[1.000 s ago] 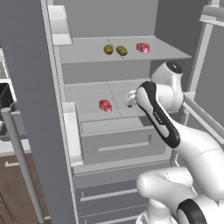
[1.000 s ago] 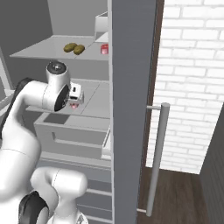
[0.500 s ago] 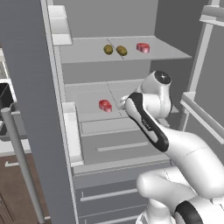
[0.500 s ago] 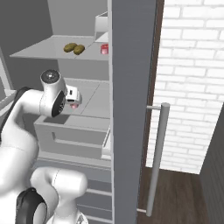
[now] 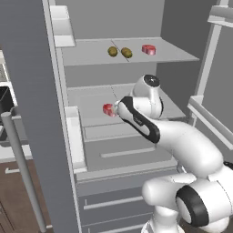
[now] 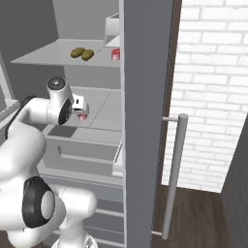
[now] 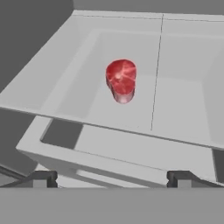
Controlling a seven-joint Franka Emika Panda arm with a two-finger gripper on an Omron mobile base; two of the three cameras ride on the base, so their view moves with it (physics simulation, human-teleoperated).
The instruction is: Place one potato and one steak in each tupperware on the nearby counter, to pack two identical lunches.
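fingers (image 7: 111, 177) spread wide, gripping nothing, aimed at a steak (image 7: 121, 80) lying flat on the middle fridge shelf (image 7: 175, 109), its long axis pointing away from the gripper. two potatoes (image 5: 119, 52) and another steak (image 5: 148, 49) sit on the upper shelf (image 5: 86, 52).

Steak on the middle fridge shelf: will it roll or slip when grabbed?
The steak looks like a short thick slab, so it probably won't roll. Its glossy red top suggests it may be slippery. The open gripper looks wide enough to span it.
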